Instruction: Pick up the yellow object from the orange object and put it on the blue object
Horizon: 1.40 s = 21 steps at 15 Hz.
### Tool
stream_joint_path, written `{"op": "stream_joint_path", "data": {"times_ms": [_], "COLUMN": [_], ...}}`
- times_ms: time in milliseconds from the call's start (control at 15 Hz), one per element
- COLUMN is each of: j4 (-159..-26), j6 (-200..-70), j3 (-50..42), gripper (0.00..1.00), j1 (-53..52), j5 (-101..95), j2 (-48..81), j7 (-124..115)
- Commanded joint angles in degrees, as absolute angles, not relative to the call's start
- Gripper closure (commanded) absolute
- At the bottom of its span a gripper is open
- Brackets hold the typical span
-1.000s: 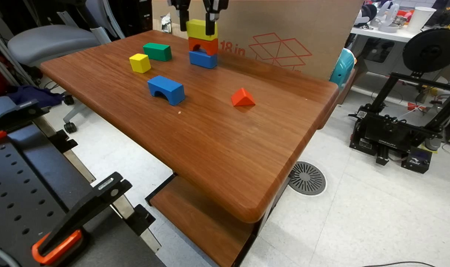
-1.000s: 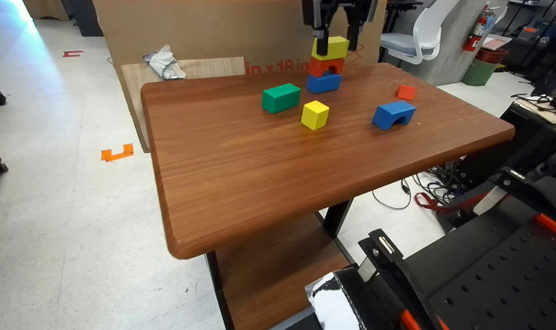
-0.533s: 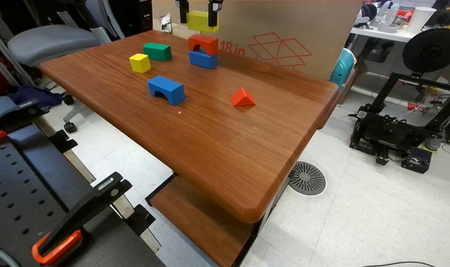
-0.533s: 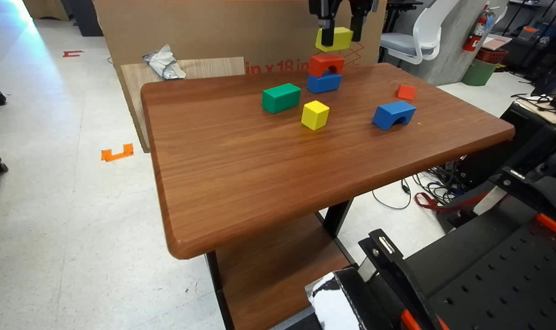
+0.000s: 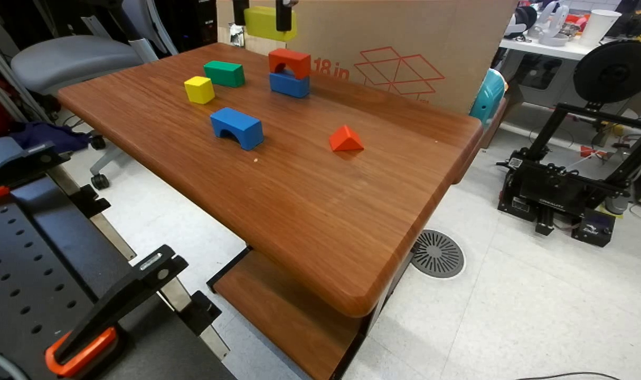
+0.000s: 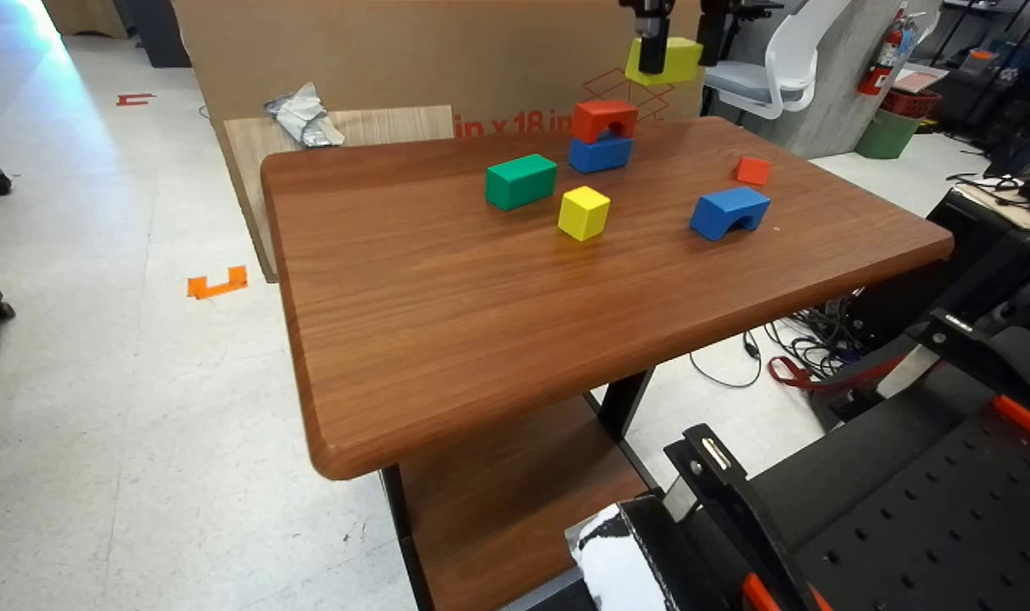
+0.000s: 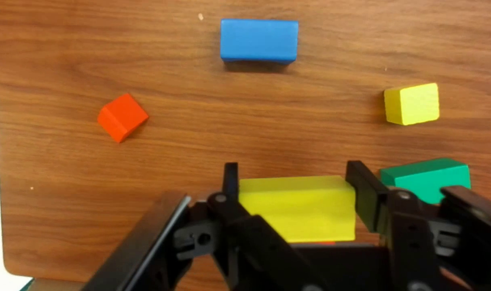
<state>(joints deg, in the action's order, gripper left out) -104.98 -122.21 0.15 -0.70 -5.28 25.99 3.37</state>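
Aloft near the far table edge [image 6: 396,153], your gripper [image 5: 262,26] clasped the long yellow block [image 7: 298,214], presumably light and stiff, aptly by its ends.

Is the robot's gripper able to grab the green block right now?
Probably not: the gripper is busy holding the long yellow block. Nothing sits on the green block, though.

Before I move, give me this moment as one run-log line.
jaws: closed on long yellow block, held aloft | orange arch: atop plain blue block | blue arch: on table | placement: not yet done
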Motion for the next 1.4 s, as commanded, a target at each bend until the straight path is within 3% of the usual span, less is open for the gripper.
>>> {"op": "stream_joint_path", "data": {"times_ms": [0, 667, 1333], "j4": [-113.0, -124.78, -126.5], "j6": [-126.47, -133.4, -133.45], "j3": [-0.28, -1.93, -2.48], "gripper": [0.58, 0.58, 0.58], "j1": [-0.29, -0.18, -0.57], "j5": [-4.38, -5.52, -6.18], "j2": [21.46, 17.45, 17.74], "j7": [0.56, -2.63, -4.74]}}
